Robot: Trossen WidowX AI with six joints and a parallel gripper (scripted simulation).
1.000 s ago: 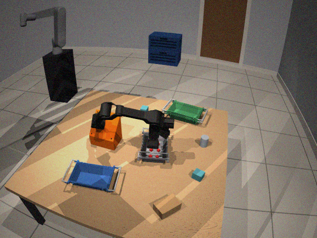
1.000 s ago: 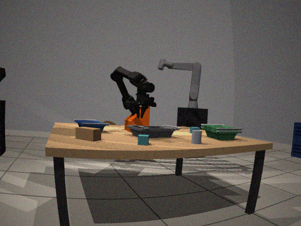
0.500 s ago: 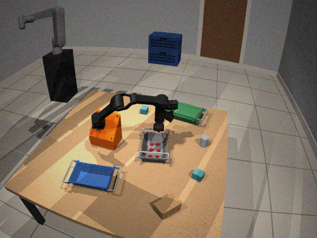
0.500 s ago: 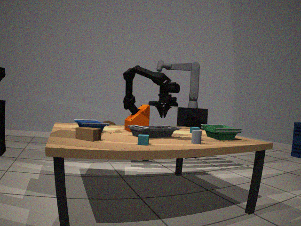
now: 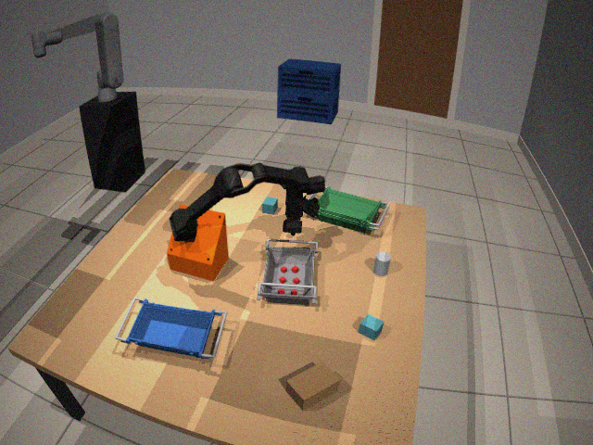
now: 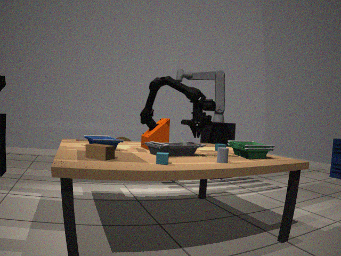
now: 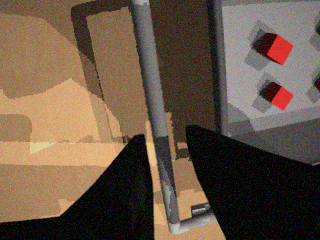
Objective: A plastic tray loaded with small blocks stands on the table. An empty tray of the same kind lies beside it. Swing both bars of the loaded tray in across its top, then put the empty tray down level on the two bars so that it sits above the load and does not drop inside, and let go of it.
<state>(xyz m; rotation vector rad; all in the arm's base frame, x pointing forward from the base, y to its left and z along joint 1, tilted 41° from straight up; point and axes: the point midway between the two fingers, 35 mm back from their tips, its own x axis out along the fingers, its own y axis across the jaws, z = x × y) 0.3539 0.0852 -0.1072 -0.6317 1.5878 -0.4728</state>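
Note:
The grey loaded tray (image 5: 290, 256) (image 6: 180, 150) (image 7: 239, 95) stands mid-table with several red blocks (image 5: 283, 269) (image 7: 280, 49) inside. Its near bar (image 5: 287, 286) lies in across the top. Its far bar (image 5: 292, 241) (image 7: 150, 70) is swung out past the far end. My gripper (image 5: 293, 233) (image 6: 196, 136) (image 7: 166, 140) hangs above that far bar, fingers a little apart and empty; in the wrist view the bar runs below the gap between the tips. An empty blue tray (image 5: 167, 334) (image 6: 103, 140) and an empty green tray (image 5: 349, 207) (image 6: 249, 151) both have their bars out.
An orange base block (image 5: 206, 244) (image 6: 158, 133) carries the arm. A grey cylinder (image 5: 382, 264) (image 6: 222, 154), a teal cube (image 5: 371, 326) (image 6: 162, 158), another teal cube (image 5: 270, 205) (image 6: 220, 146) and a brown block (image 5: 313, 383) (image 6: 99, 151) stand on the table.

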